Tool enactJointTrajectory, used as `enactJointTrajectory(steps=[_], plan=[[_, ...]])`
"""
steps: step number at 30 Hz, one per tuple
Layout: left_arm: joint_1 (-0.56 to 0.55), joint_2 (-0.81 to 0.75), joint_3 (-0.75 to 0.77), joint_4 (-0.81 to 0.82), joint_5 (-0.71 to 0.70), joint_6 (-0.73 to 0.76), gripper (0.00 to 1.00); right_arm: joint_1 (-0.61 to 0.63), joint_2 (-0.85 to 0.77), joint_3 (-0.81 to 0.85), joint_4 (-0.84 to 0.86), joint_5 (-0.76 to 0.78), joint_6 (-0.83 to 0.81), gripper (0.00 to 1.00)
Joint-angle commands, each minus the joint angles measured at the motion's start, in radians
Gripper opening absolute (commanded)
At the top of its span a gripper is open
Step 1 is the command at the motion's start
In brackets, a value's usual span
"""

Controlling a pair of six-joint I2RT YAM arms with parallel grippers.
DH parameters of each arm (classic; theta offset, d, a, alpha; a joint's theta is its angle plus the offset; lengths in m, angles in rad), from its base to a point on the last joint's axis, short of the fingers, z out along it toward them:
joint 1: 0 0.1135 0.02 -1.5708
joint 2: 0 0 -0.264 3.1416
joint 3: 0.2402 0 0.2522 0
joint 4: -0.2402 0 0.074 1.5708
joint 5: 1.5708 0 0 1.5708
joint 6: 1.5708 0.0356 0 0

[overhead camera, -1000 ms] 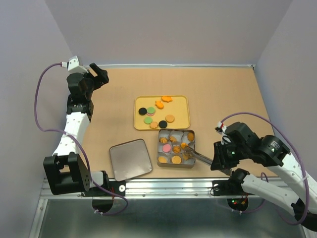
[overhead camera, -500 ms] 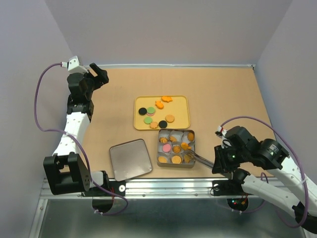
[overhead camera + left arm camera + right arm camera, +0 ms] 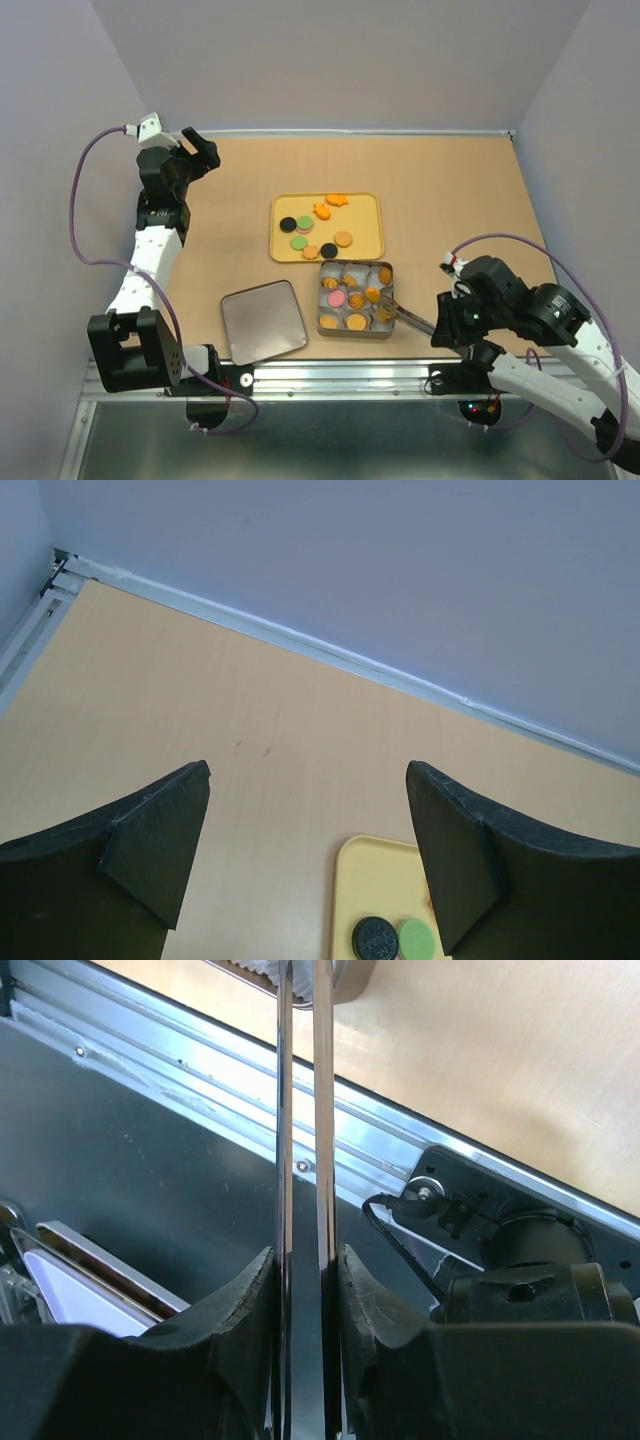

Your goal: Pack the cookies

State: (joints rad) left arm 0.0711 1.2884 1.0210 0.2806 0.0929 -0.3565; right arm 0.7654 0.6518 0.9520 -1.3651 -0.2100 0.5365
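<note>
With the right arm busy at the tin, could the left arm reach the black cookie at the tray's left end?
Probably yes: the left arm hangs with jaws open and empty, and nothing stands between it and the black cookie.

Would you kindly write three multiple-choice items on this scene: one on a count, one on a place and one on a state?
1. How many black cookies lie on the yellow tray?
A. none
B. two
C. six

2. Where is the lid?
A. on the table, left of the tin
B. on the yellow tray
C. on top of the tin

3. What state is the right end effector in?
A. open and empty
B. shut on the lid
C. shut on metal tongs

Answers: 1 B, two dark discs show on the tray. 2 A, the top view shows it lying beside the open tin. 3 C, the right wrist view shows it clamping the tongs.
</note>
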Motion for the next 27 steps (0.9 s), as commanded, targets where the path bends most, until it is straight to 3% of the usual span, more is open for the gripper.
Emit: enactJointTrajectory(steps=[1,10,27], plan=[[-0.005,-0.001,-0.012,0.038,-0.009,0.017,0.9,0.0,-0.015,0.086,-0.029,-0.022,-0.032,0.31],[-0.005,-0.003,-0.012,0.037,-0.013,0.019,0.9,0.009,-0.026,0.106,-0.029,-0.022,-0.033,0.3],[-0.005,0.002,-0.012,0.035,-0.019,0.024,0.9,0.035,-0.099,-0.024,-0.029,-0.054,-0.015,0.33]])
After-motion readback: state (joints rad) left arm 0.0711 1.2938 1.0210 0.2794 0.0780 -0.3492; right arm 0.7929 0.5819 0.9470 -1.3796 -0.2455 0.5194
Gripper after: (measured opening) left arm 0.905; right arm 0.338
